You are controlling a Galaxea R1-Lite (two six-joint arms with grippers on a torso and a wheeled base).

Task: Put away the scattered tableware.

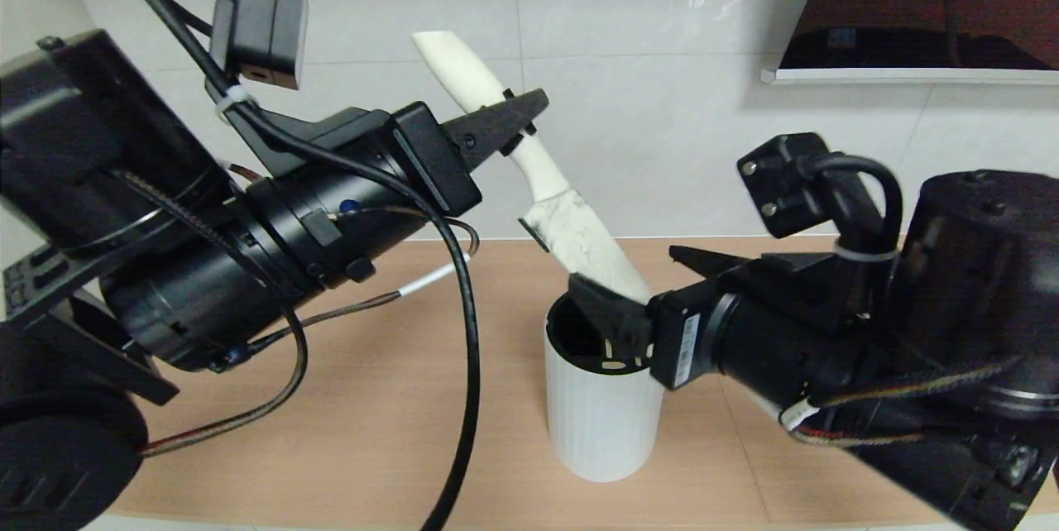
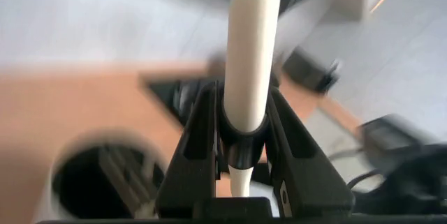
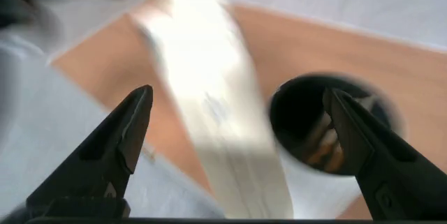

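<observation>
- White ribbed utensil holder stands upright on the wooden worktop, near its front edge.
- Right hand is at the holder's rim, fingers spread wide, gripping nothing.
- Left hand is clamped on the white handle of the knife, which tilts blade-down above the holder.

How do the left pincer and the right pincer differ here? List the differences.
The left pincer is shut on the handle of the white knife; the right pincer is open, gripping nothing. The left pincer is high above the white holder; the right pincer sits level with its rim. Both are black.
</observation>
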